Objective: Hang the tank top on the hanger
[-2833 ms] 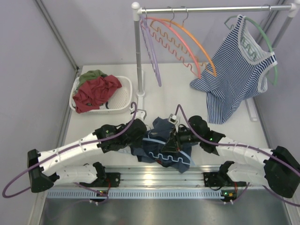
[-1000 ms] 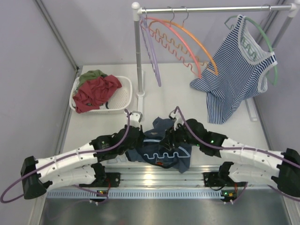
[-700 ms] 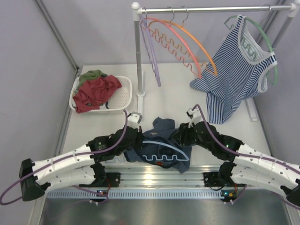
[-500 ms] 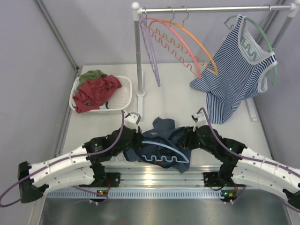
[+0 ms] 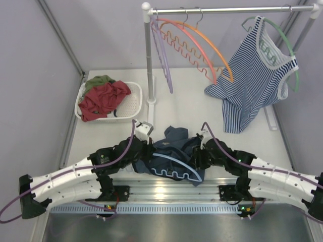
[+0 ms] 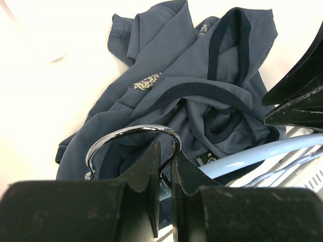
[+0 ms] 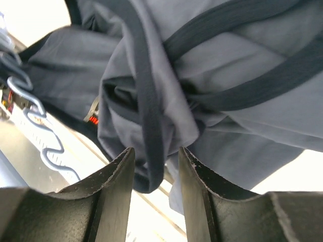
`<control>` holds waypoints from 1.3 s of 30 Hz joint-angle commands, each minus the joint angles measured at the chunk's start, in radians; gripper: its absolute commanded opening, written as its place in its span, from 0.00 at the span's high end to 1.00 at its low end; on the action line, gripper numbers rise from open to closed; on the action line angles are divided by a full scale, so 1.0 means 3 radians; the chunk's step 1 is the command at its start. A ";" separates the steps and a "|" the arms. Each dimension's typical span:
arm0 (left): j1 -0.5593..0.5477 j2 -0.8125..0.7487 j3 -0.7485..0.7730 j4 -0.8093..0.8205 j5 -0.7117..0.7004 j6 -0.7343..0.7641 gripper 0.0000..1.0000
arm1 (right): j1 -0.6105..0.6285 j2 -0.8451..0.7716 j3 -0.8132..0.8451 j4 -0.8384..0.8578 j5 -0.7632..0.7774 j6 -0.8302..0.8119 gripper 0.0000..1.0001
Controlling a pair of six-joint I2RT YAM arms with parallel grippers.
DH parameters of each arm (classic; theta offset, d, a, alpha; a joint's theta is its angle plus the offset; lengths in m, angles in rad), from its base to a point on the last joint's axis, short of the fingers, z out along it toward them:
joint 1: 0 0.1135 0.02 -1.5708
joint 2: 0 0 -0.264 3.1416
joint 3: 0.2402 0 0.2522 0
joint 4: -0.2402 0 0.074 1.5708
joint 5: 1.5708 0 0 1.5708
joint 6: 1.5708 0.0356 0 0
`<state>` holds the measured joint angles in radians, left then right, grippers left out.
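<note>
Your left pincer [image 6: 165,152] is squeezing tight on the shiny metal hook [image 6: 133,132] of the light-blue hanger [image 6: 267,151]. Its two fingers are pressing together on the stem, right under the curve of the hook. The hanger is held at a slant over the dark blue cloth at about 6 o'clock, close to the arm bases. Its wavy bar is pointing toward 6 o'clock. The dark blue tank top [image 5: 174,145] is sitting in a crumpled heap under and around the hanger. Some of the cloth is lying under the hanger's arm near the hook. Your right pincer [image 7: 155,152] is coming in from the 3 o'clock side of the heap. Its fingers are standing apart, and a dark edge strip of the tank top is running between them. From the tank top, a white basket [image 5: 132,103] is sitting at about 10 o'clock with a red garment [image 5: 103,98] piled in it. At about 1 o'clock, a blue-and-white striped top [image 5: 252,85] is hanging on a green hanger [image 5: 293,55] from the rail [image 5: 227,9].
</note>
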<state>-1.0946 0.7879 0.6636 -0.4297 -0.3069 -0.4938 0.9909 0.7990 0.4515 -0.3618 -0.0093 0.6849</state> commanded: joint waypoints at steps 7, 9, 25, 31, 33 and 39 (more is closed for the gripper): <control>-0.0012 -0.0059 0.0089 0.0210 0.0000 0.0046 1.00 | 0.0266 0.0139 -0.0002 0.0179 -0.0020 0.0130 0.60; -0.0007 -0.0044 0.0104 0.0220 -0.0005 0.0041 1.00 | 0.0287 0.0164 -0.0007 0.0077 0.0016 0.0176 0.62; -0.0007 -0.0039 0.0212 0.0144 -0.0454 0.0046 1.00 | 0.0302 -0.0219 0.0146 -0.0752 0.0757 0.0427 1.00; -0.0007 -0.0014 0.0242 0.0149 -0.0745 0.0051 1.00 | 0.0307 -0.0419 0.0254 -0.1028 0.0890 0.0463 1.00; -0.0007 0.0037 0.0263 0.0149 -0.0838 0.0041 1.00 | 0.0302 -0.0465 0.0295 -0.1100 0.0921 0.0463 1.00; -0.0012 0.0176 0.0324 0.0149 -0.0935 0.0066 1.00 | 0.0302 -0.0480 0.0474 -0.1207 0.0982 0.0442 1.00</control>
<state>-1.0966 0.8295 0.7052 -0.4335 -0.5274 -0.4732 1.0660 0.6590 0.5198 -0.6899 0.2462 0.8154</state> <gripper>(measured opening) 0.134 0.003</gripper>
